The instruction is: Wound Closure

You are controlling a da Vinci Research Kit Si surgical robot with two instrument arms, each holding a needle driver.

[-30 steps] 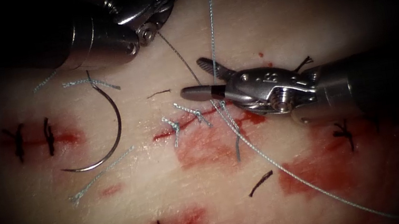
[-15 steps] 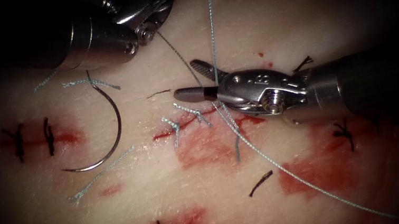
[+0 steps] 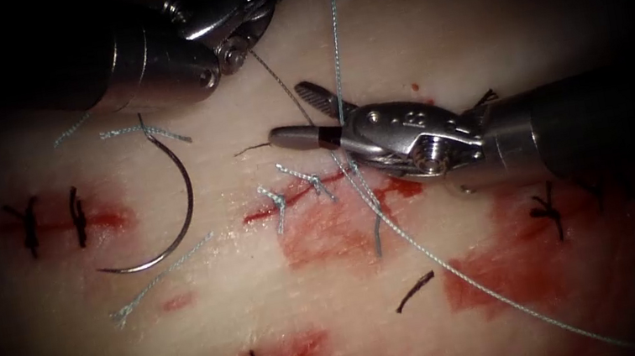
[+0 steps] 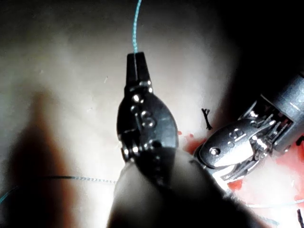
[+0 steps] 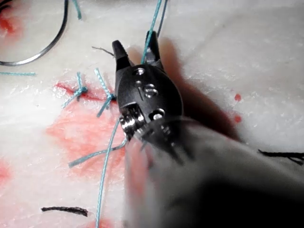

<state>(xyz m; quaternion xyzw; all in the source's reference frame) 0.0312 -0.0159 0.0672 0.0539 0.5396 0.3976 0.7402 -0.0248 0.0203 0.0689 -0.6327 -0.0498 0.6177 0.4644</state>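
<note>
The curved needle (image 3: 182, 192) lies free on the tissue (image 3: 431, 32), left of the cut (image 3: 311, 192), with neither tool holding it. My left tool (image 4: 136, 59) has its jaws shut on the blue thread (image 4: 137, 23). Its wrist (image 3: 223, 10) sits at the top of the endoscope view. That thread (image 3: 334, 31) runs taut down to the stitched cut. My right tool (image 3: 289, 114) reaches in from the right just above the cut. Its jaws stand open with the taut thread (image 5: 151, 33) passing between them. It holds nothing.
Two blue knots with short tails (image 3: 280, 199) sit on the cut amid red fluid (image 3: 334, 230). A second strand (image 3: 470, 281) trails to the lower right. Cut blue ends (image 3: 156, 284) lie near the needle. Dark stitches (image 3: 52, 222) mark other cuts.
My right tool has slid left and slightly up along the taut thread, its jaws still open around it. The left tool and needle have not moved.
</note>
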